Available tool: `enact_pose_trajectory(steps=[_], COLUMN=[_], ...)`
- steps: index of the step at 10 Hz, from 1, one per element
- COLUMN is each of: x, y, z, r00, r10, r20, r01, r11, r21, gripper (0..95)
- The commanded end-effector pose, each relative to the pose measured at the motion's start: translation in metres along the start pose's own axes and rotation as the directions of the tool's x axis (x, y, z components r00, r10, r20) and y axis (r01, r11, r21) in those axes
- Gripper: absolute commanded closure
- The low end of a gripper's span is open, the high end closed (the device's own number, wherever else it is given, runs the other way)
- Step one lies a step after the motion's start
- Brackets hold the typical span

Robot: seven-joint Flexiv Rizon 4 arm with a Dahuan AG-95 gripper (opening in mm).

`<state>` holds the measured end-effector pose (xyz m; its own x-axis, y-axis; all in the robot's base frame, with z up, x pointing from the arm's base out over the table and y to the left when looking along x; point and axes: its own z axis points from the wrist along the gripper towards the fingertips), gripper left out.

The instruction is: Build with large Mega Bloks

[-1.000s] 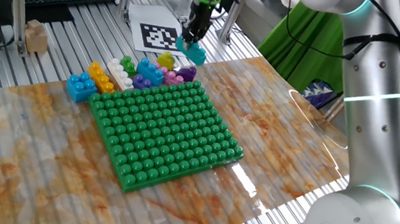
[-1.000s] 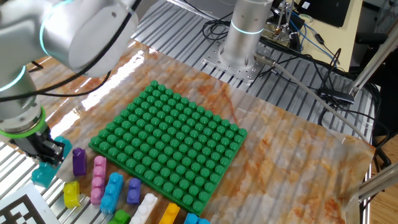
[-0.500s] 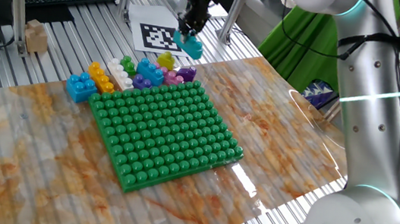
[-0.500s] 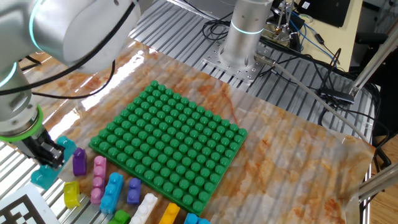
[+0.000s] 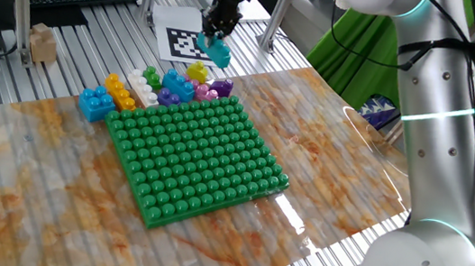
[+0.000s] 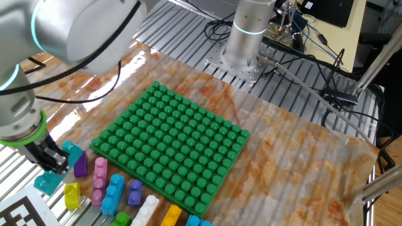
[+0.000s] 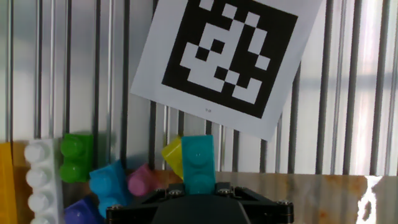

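Note:
My gripper (image 5: 214, 37) is shut on a teal Mega Blok (image 5: 219, 53) and holds it in the air above the row of loose bloks behind the green baseplate (image 5: 196, 154). In the other fixed view the gripper (image 6: 54, 164) holds the teal blok (image 6: 48, 182) at the lower left. In the hand view the teal blok (image 7: 198, 163) sticks out between the jaws. Loose bloks lie below: blue (image 5: 94, 103), yellow (image 5: 121, 93), white (image 5: 144, 90), blue (image 5: 177, 84), yellow (image 5: 196, 72), purple (image 5: 220, 86) and pink (image 5: 205, 94).
A printed marker sheet (image 5: 189, 44) lies on the slatted metal table behind the bloks. A small wooden block (image 5: 43, 43) stands at the far left. The arm's base (image 6: 248, 37) and cables stand beyond the baseplate in the other fixed view.
My gripper has risen and moved a little to the left with the teal blok in it, away from the row of loose bloks.

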<state>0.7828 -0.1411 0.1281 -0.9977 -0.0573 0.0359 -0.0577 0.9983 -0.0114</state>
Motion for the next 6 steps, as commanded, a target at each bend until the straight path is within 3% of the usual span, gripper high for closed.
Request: enact_pose_trajectory(steps=[1,6], x=[0.013,0.050], y=[0.007,0.028], z=[0.000,0.003], r00=[1.000,0.999], r10=[0.009,0.035], r20=[0.004,0.016], r01=[-0.009,-0.035], r11=[1.000,0.999], r21=[0.001,0.000], gripper=[95.0,95.0])
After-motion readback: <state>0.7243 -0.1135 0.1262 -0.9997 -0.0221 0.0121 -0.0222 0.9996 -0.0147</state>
